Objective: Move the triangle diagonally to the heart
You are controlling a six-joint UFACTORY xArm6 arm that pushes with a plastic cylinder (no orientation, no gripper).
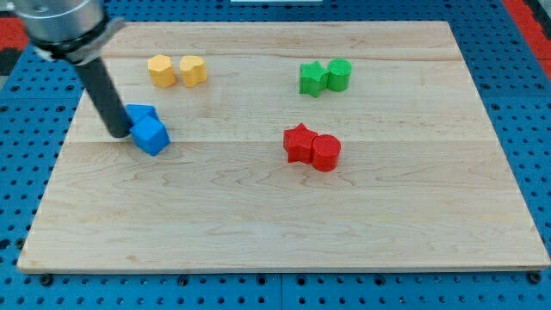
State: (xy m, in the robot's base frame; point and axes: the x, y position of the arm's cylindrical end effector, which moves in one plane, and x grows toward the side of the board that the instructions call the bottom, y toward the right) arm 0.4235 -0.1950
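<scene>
Across the whole scene lies the wooden board, resting on a blue pegboard. We carry no claw at all, only a dark rod, so nothing opens, closes or clamps. At the far right sit a green star and a green cylinder, touching; nearer the middle, a red star touches a red cylinder. At the far left two yellow blocks stand side by side; we judge one of them to be the heart, though the shapes are too small to be sure. Near the left edge two blue blocks touch: a blue cube and, behind it, what we take for the blue triangle. My tip rests just left of both. We judge the triangle light, rigid and easy to slide; a push on a flat face, not a corner, should keep it from spinning.
</scene>
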